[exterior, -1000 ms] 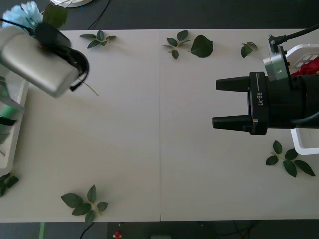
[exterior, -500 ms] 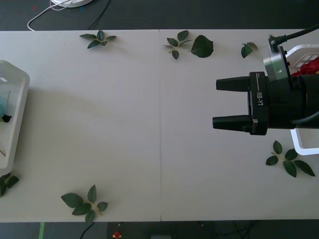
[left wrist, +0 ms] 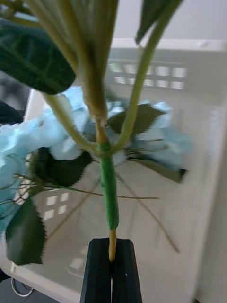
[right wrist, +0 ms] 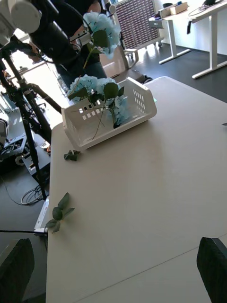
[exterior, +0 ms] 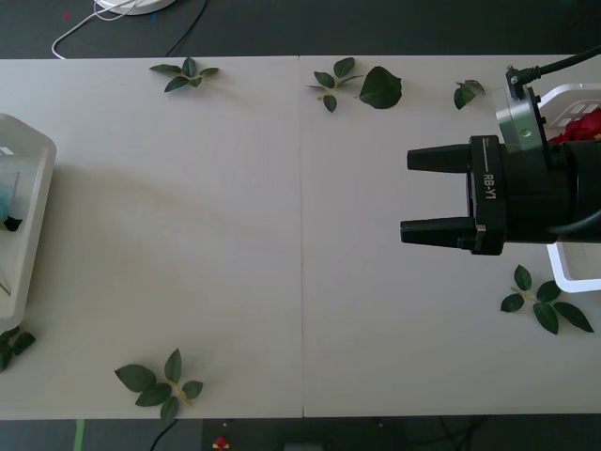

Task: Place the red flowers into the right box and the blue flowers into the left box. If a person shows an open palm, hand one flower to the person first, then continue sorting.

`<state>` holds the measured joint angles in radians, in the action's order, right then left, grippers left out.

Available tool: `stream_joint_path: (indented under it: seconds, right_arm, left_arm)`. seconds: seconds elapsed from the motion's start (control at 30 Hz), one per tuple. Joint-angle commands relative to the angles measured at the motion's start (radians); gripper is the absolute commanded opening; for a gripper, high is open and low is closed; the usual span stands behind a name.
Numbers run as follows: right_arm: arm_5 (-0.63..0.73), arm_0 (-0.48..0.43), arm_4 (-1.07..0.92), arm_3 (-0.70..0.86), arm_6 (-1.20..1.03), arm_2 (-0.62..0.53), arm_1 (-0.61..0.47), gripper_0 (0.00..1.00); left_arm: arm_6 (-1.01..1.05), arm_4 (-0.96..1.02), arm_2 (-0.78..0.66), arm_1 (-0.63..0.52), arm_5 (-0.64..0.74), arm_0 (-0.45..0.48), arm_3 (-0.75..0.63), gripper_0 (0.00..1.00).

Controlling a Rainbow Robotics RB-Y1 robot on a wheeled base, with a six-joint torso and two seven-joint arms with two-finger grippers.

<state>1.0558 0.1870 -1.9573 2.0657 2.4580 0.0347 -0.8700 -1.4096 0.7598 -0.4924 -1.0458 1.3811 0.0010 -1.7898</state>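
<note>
Pinching a blue flower's stem (left wrist: 108,199) at its bare tip, the left gripper (left wrist: 111,265) is keeping its two black fingers pressed tight together, and the flower is hanging over the left box (left wrist: 198,61), where other pale blue blooms (left wrist: 28,137) are already lying among their leaves. Seen from the right wrist camera, that held flower (right wrist: 101,29) is standing high above the same white tray (right wrist: 108,115), which is sitting at the far end of the table (right wrist: 142,199) with blue flower heads (right wrist: 90,87) poking up over its wall. In the front view the tray's corner (exterior: 26,202) is showing at the table's left edge with a bit of blue (exterior: 6,197) inside. The right gripper (exterior: 439,194) is hovering over the right side of the table, pointing toward the middle, with its black fingers spread wide apart and nothing between them. Behind its wrist the right box (exterior: 573,99) is peeking out, and something red (exterior: 584,124) is lying inside it, most likely the red flowers. Loose leaf sprigs (exterior: 160,381) are lying scattered near the table's edges.
</note>
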Motion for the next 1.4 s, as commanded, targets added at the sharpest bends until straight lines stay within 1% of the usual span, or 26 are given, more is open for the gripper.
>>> stream_joint_path:
  seconds: [0.03, 0.23, 0.5, 0.57, 0.67, 0.8, 0.97, 1.0, 1.03, 1.07, 1.1, 1.4]
  right_arm:
    - [-0.010, 0.014, -0.009, 0.028, 0.022, -0.006, -0.017, 1.00]
    - [-0.010, 0.014, -0.009, 0.028, 0.022, -0.006, -0.017, 1.00]
    - [-0.010, 0.014, -0.009, 0.028, 0.022, -0.006, -0.017, 1.00]
    - [-0.010, 0.014, -0.009, 0.028, 0.022, -0.006, -0.017, 1.00]
    - [-0.010, 0.014, -0.009, 0.028, 0.022, -0.006, -0.017, 1.00]
    - [-0.010, 0.014, -0.009, 0.028, 0.022, -0.006, -0.017, 1.00]
    - [-0.010, 0.014, -0.009, 0.028, 0.022, -0.006, -0.017, 1.00]
    - [-0.010, 0.014, -0.009, 0.028, 0.022, -0.006, -0.017, 1.00]
    - [-0.010, 0.014, -0.009, 0.028, 0.022, -0.006, -0.017, 1.00]
    - [-0.010, 0.014, -0.009, 0.028, 0.022, -0.006, -0.017, 1.00]
    - [-0.010, 0.014, -0.009, 0.028, 0.022, -0.006, -0.017, 1.00]
    - [-0.010, 0.014, -0.009, 0.028, 0.022, -0.006, -0.017, 1.00]
  left_arm:
    - [0.014, -0.083, 0.051, -0.036, -0.122, 0.024, 0.102, 0.00]
    - [-0.008, -0.152, 0.147, -0.031, -0.321, 0.022, 0.286, 0.00]
    - [-0.012, -0.169, 0.252, -0.031, -0.496, 0.022, 0.437, 0.00]
    - [-0.014, -0.169, 0.271, -0.028, -0.537, 0.022, 0.441, 0.00]
    - [-0.005, -0.169, 0.276, 0.000, -0.550, 0.022, 0.441, 0.00]
    - [0.001, -0.174, 0.278, 0.067, -0.590, 0.022, 0.443, 0.00]
    - [0.008, -0.238, 0.261, 0.113, -0.619, 0.022, 0.434, 0.00]
    - [0.008, -0.254, 0.250, 0.118, -0.619, 0.019, 0.434, 0.03]
    - [0.008, -0.264, 0.248, 0.119, -0.619, 0.016, 0.434, 0.24]
    - [0.009, -0.292, 0.248, 0.121, -0.619, 0.011, 0.434, 0.92]
    - [0.011, -0.300, 0.248, 0.121, -0.619, 0.010, 0.434, 1.00]
    - [0.012, -0.272, 0.201, 0.121, -0.637, 0.007, 0.432, 1.00]
